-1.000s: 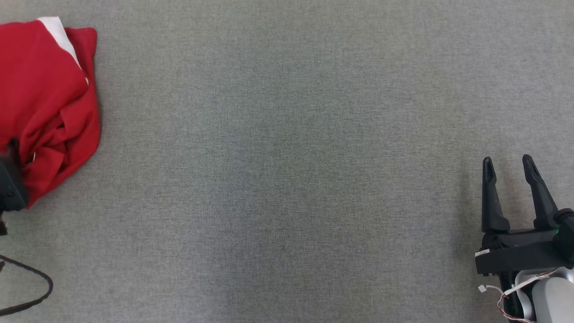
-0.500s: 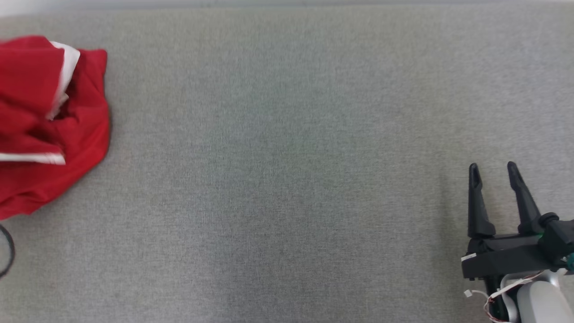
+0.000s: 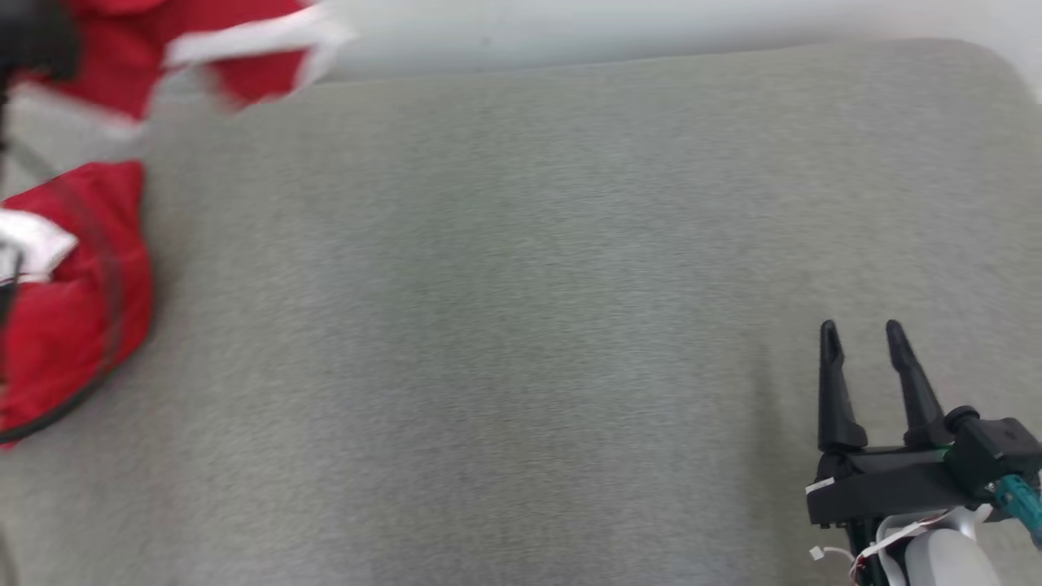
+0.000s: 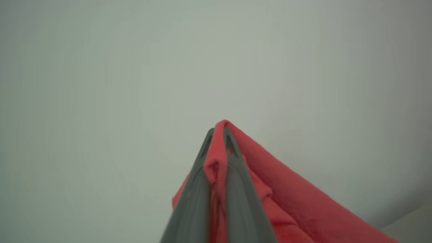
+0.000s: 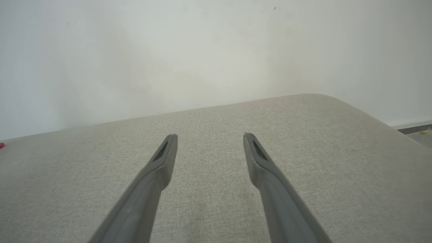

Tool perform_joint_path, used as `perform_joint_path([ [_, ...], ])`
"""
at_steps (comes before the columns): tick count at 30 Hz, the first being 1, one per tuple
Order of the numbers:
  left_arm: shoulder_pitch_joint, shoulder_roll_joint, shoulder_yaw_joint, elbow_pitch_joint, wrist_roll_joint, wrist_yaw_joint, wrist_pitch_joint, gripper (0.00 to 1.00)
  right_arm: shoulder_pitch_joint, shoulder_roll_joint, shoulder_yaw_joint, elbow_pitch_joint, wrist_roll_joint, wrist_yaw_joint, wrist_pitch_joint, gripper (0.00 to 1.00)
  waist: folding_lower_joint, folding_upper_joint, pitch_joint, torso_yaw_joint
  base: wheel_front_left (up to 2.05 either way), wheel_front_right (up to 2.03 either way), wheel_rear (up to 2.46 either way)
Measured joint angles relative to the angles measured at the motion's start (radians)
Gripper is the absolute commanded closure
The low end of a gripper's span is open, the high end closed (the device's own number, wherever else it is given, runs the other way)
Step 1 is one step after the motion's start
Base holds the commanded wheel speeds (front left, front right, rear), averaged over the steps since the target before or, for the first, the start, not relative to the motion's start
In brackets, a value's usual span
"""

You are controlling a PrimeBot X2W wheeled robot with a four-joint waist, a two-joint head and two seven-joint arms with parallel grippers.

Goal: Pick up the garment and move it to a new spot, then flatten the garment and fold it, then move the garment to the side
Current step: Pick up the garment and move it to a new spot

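Red, white-trimmed soft cloth garment (image 4: 290,206) is pinched in a narrow fold between the closed dark fingers of the robot's left hand (image 4: 218,135), which holds it up at the far left of the work area. The loose bulk sags below in blurred folds, and whether its lowest part touches the surface cannot be told. Limp and light by the look of it, the cloth should drape and swing rather than keep any shape, and a single pinch gathers it into a bunch. A hem, a shoulder seam or the white trim looks the better place to take hold for spreading it flat. The right hand (image 3: 863,335) hovers with fingers spread and nothing between them, low over the near right of the grey woven-fabric tabletop (image 3: 521,325), well apart from the garment. That weave looks matte and slightly grippy, and the far right corner is rounded. Beyond stands a plain pale wall (image 5: 168,50).
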State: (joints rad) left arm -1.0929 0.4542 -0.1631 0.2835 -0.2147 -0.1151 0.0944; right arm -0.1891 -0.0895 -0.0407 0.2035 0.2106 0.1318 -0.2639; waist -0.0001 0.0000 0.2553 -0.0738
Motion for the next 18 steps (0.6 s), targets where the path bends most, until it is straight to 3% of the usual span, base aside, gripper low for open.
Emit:
perform_joint_path([
  [9, -0.033, -0.150, -0.116, -0.038, -0.035, -0.008, -0.006, 1.00, 0.005, 0.026, 0.019, 0.016, 0.027, 0.000, 0.000, 0.00, 0.0000, 0.0000, -0.011, -0.126, 0.00, 0.00, 0.00],
  [18, 0.201, -0.254, -0.190, 0.036, -0.063, 0.032, -0.083, 1.00, 0.035, 0.035, 0.012, 0.027, 0.037, 0.000, 0.000, 0.00, 0.0000, 0.0000, -0.017, -0.195, 0.00, 0.00, 0.00],
])
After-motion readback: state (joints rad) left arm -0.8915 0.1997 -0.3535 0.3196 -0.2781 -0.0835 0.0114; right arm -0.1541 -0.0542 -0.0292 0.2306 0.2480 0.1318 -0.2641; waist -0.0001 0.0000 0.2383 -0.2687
